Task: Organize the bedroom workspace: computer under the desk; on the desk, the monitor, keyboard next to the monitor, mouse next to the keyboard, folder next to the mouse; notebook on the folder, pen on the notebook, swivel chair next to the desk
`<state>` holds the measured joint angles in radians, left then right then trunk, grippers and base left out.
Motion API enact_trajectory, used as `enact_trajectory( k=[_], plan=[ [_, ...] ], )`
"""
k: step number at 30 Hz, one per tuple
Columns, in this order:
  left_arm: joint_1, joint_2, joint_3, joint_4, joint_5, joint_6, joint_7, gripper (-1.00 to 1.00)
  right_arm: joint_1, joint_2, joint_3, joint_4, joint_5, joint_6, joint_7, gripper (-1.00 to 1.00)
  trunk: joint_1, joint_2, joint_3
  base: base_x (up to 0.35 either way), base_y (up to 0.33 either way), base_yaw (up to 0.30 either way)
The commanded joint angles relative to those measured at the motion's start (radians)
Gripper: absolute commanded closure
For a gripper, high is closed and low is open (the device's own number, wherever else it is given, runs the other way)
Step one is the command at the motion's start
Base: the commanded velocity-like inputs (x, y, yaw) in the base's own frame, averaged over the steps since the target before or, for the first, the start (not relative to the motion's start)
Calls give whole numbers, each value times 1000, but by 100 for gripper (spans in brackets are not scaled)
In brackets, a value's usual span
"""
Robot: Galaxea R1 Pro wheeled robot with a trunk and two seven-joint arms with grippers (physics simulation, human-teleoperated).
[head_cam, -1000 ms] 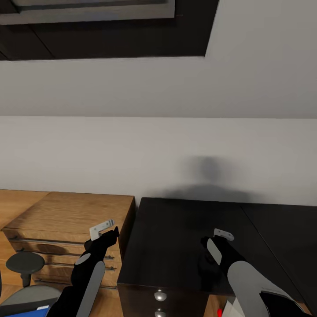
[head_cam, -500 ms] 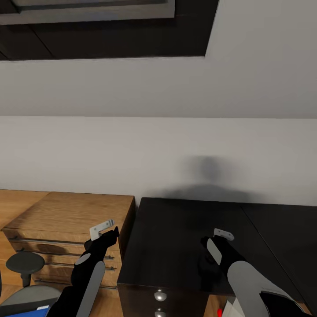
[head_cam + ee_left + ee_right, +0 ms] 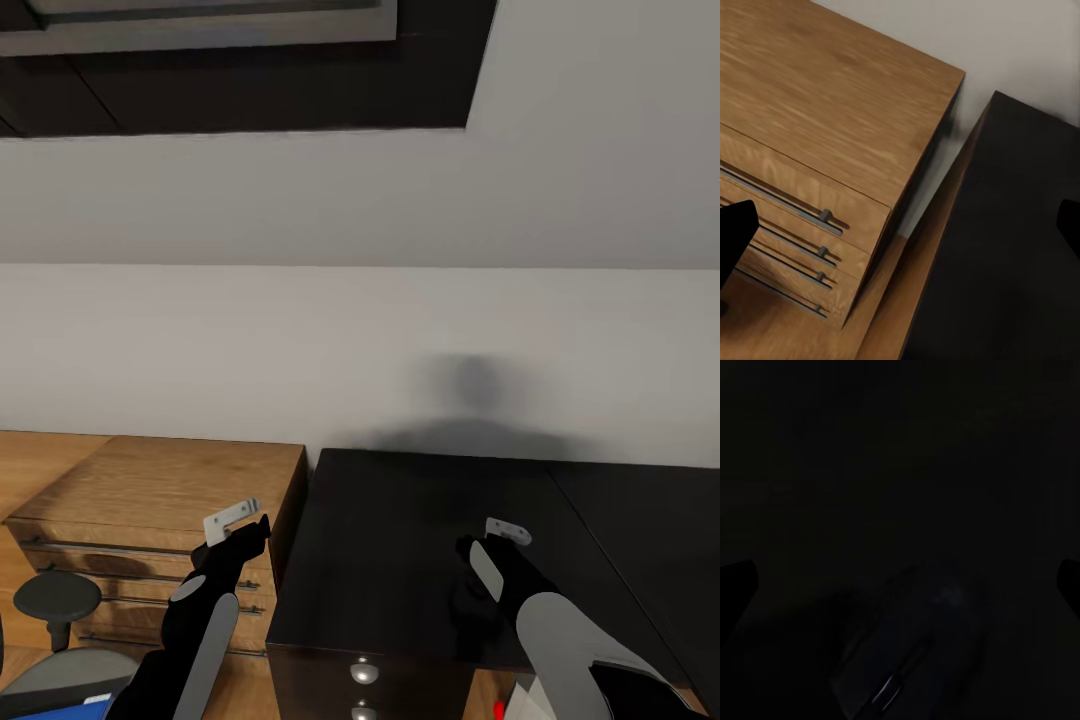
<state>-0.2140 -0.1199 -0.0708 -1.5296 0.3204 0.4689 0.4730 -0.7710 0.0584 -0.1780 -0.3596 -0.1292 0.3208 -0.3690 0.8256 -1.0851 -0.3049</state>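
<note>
A: Risk? The mouse (image 3: 916, 649) lies on the black desk (image 3: 400, 520) under the right gripper (image 3: 900, 585); dark on dark, a misjudged descent could knock it aside.

B: Fingers wide apart, touching nothing. Left gripper (image 3: 900, 232) likewise spread, empty, above the wooden drawers (image 3: 810, 150).

Black desk (image 3: 400, 520); mouse (image 3: 916, 649) on it

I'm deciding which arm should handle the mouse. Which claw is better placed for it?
The right. Its claw hangs over the desk, and its wrist view shows the mouse lying on the desk between its open fingers. The left claw hangs off the desk's edge, over the wooden drawers.
</note>
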Motion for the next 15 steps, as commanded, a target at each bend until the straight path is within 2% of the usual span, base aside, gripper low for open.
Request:
enact_trajectory(
  k=[1, 15],
  plan=[
    [-1, 0, -1, -1, 11, 2, 9, -100, 0, 0, 1, -2, -10, 4, -6, -100, 0, -1, -1, 0, 0, 0],
    [-1, -1, -1, -1, 10, 2, 10, -100, -1, 0, -1, -2, -10, 5, -8, -100, 0, -1, -1, 0, 0, 0]
  ],
)
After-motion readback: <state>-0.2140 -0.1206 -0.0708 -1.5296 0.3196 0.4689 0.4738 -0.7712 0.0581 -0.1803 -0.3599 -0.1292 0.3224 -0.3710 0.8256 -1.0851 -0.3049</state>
